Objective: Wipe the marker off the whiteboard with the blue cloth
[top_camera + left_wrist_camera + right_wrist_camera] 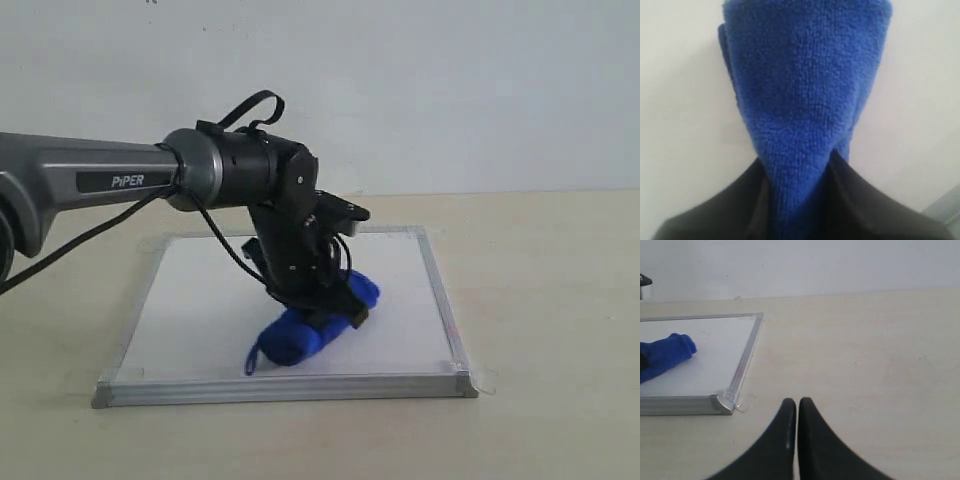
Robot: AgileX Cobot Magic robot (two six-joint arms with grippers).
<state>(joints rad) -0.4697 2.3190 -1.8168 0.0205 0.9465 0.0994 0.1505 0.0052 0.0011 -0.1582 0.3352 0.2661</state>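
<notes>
The black left gripper [338, 305] of a grey-and-black robot arm [120, 180] marked "PiPER" is clamped on a fuzzy, rolled royal-blue cloth [300, 335], pressing it down onto a flat, square whiteboard [200, 310] with a silver-grey metal frame. The blue cloth lies slantwise on the board's white face, right of its middle and toward the near edge of the exterior view. One end points at the near rail and the other at the right-hand rail. A small blue loop tag [252, 360] hangs from the nearer end. A loose black cable [215, 235] trails from the arm's wrist down toward the gripper.

Seen from the left wrist, the cloth [805, 95] fills the middle of the picture, pinched between two dark fingers [865, 210], with the white board surface on either side.

The whiteboard rests on a pale beige table [540, 300] in front of a plain white wall [450, 80].

The black right gripper [797, 412] hangs over bare tabletop, well apart from the cloth and off the board, near one grey corner piece [722, 404]. Its two jaws are pressed together with nothing between them.
</notes>
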